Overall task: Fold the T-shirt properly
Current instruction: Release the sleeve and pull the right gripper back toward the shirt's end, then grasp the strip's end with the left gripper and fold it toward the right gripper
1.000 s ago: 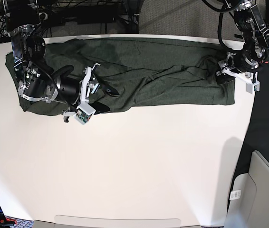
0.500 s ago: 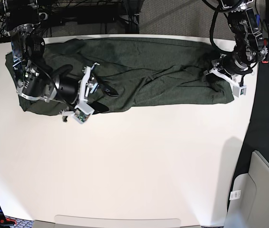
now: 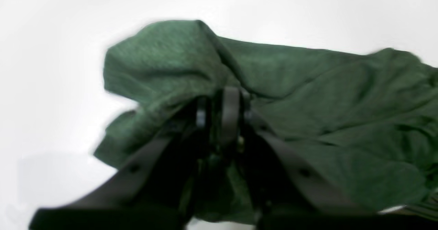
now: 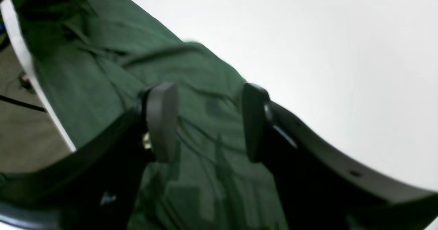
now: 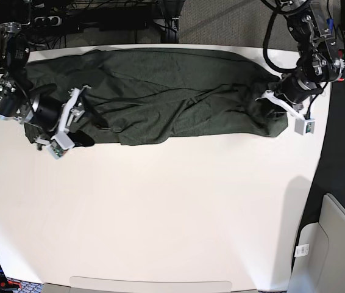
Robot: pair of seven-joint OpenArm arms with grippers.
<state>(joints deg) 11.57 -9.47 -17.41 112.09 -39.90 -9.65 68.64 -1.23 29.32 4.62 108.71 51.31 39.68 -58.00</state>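
The dark green T-shirt (image 5: 172, 91) lies crumpled in a long band along the far side of the white table (image 5: 172, 207). In the base view my left gripper (image 5: 269, 105) sits at the shirt's right end. The left wrist view shows that gripper (image 3: 219, 115) shut on a raised fold of the T-shirt (image 3: 308, 96). My right gripper (image 5: 90, 131) is at the shirt's left end, high over the cloth. Its pads (image 4: 160, 120) stand wide apart in the right wrist view, so the right gripper (image 4: 207, 120) is open with only flat T-shirt (image 4: 102, 69) below.
A black cloth (image 5: 338, 152) hangs past the table's right edge, with a grey bin (image 5: 331, 250) below it. Cables and dark gear (image 5: 117, 18) run behind the table's far edge.
My left gripper has shut on the shirt's right end and drawn it a little inward. The right arm has slid left along the shirt, still open.
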